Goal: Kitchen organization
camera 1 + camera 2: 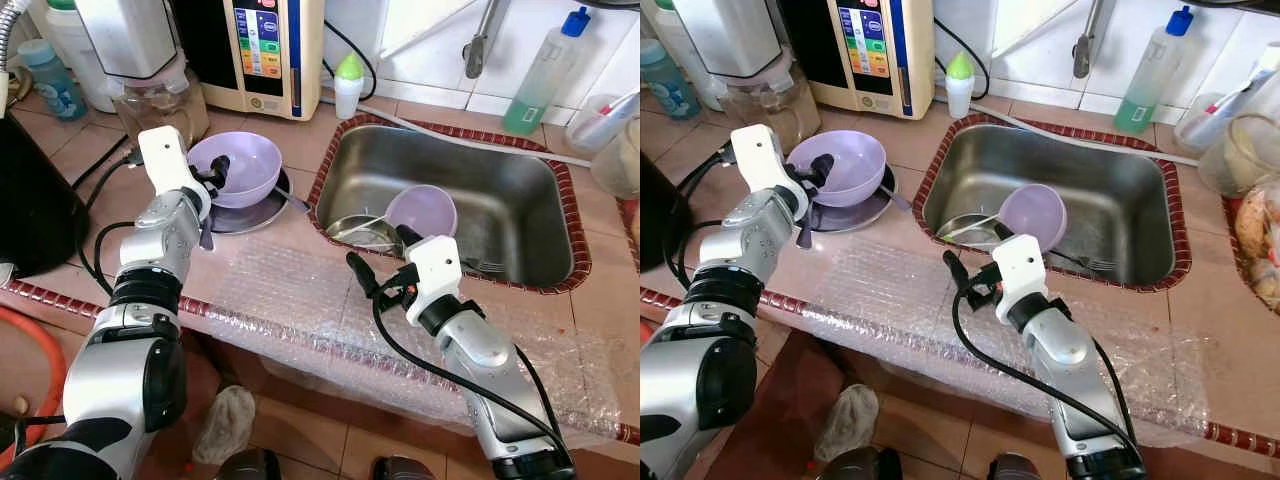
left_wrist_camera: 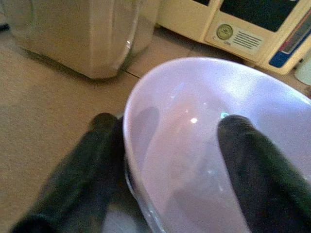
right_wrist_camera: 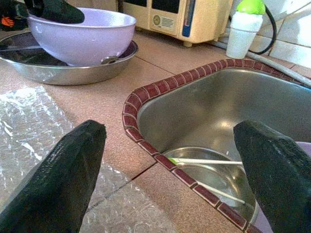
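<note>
Left eye view: a lavender bowl (image 1: pixel 236 166) stands upright, mouth up, in a steel dish (image 1: pixel 250 213) on the tiled counter (image 1: pixel 300 150), left of the sink (image 1: pixel 450 200). The left gripper (image 1: pixel 215 175) straddles the bowl's near rim, one finger inside and one outside. A second lavender bowl (image 1: pixel 423 210) lies tilted in the sink on a steel plate (image 1: pixel 360 232). Panel labels on the cream appliance (image 1: pixel 268 50) are too small to read.

Right eye view: the right gripper (image 1: pixel 975 265) hovers over bubble wrap (image 1: pixel 900 290) at the sink's front edge.

Left wrist view: both black fingers (image 2: pixel 257 170) bracket the bowl wall; whether they press it I cannot tell.

Right wrist view: the right fingers (image 3: pixel 58 179) stand wide apart, holding nothing. A green-capped bottle (image 3: pixel 245 26) stands upright behind the sink.
</note>
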`<state>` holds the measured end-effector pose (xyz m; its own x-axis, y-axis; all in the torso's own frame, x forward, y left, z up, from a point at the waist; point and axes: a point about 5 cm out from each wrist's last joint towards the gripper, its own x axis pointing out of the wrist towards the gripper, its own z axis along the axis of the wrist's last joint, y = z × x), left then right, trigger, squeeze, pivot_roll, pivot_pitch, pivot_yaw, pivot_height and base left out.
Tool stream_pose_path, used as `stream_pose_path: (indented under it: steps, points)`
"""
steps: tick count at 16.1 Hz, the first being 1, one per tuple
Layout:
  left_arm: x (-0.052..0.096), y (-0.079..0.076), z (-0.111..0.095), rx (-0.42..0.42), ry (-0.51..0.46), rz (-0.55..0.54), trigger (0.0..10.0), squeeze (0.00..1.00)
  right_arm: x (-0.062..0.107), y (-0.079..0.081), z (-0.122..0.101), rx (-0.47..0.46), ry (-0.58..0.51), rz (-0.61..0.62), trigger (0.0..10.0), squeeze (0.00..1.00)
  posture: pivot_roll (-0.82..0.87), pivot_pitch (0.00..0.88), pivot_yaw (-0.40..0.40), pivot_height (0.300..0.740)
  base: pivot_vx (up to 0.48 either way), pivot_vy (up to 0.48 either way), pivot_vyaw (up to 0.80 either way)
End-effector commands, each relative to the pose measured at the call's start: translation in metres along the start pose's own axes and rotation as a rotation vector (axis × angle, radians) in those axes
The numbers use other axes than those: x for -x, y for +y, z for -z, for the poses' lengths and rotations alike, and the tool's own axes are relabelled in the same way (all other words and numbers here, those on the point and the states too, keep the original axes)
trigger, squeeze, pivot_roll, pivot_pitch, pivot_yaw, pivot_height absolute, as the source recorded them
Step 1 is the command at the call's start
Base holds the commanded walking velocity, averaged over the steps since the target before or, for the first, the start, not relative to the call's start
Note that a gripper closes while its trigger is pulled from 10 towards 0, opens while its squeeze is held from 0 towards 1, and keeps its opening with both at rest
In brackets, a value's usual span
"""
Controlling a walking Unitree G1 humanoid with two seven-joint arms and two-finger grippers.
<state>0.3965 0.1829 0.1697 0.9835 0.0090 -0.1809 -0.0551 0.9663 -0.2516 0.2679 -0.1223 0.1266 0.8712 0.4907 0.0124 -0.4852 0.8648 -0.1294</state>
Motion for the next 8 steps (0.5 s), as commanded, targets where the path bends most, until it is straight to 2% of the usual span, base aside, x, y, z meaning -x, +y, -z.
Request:
stream_pose_path:
  steps: [1, 3, 8]
  points:
    - [-0.001, -0.003, -0.004, 0.026, 0.016, 0.031, 0.0, 0.0, -0.003, 0.005, -0.009, -0.026, -0.042, -0.072, 10.0, 0.0, -0.11, 0.061, 0.051, 0.74, 0.0, 0.0, 0.0]
    - [-0.001, -0.001, -0.003, 0.032, 0.026, 0.031, 0.0, 0.0, -0.002, 0.011, -0.019, -0.069, -0.092, -0.16, 10.0, 0.0, -0.11, 0.062, 0.05, 0.74, 0.0, 0.0, 0.0]
    - [-0.001, -0.001, -0.001, 0.053, 0.042, 0.038, 0.0, 0.0, 0.0, 0.016, -0.019, -0.082, -0.09, -0.197, 10.0, 0.0, -0.11, 0.061, 0.05, 0.74, 0.0, 0.0, 0.0]
